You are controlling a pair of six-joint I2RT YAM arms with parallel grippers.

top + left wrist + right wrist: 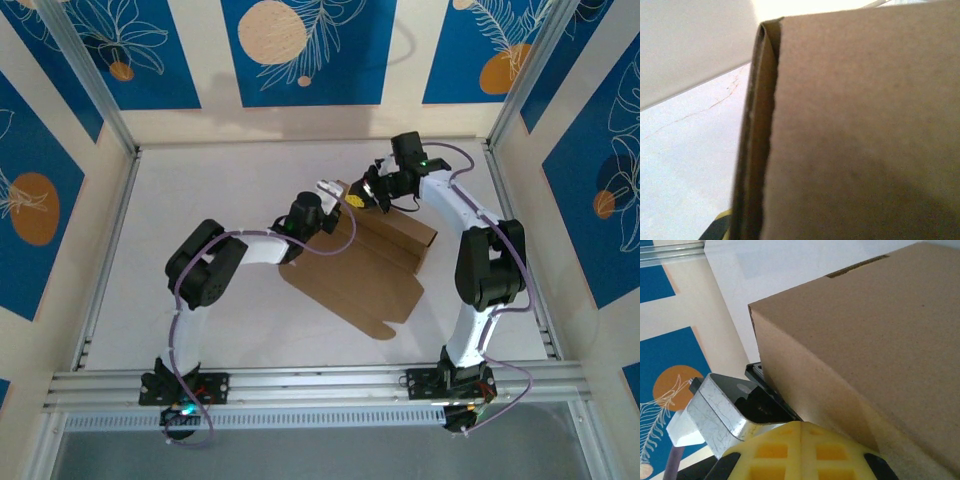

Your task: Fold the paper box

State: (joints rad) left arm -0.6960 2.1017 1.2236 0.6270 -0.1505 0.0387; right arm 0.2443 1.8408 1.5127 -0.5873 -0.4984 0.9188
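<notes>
While the plain brown kraft cardboard box (372, 262) sits half-formed on the white table (200, 200), wall-folding seems in hand. The right gripper (801, 452) is pressed together on what seems to be cardboard beside a corner. The left gripper (320, 203) is closed, though I cannot tell whether it pinches cardboard. Next, the doubled wall probably needs tucking down.

The white counter (200, 190) carries the paper box (365, 265), a brown cardboard sheet partly folded. Its flat, round-tabbed flaps lie spread on the counter nearward of the left gripper (333, 192) and right gripper (357, 199), and its raised wall stands just beside them. The folded part seems to rest flush on the counter, though its underside is hidden.
</notes>
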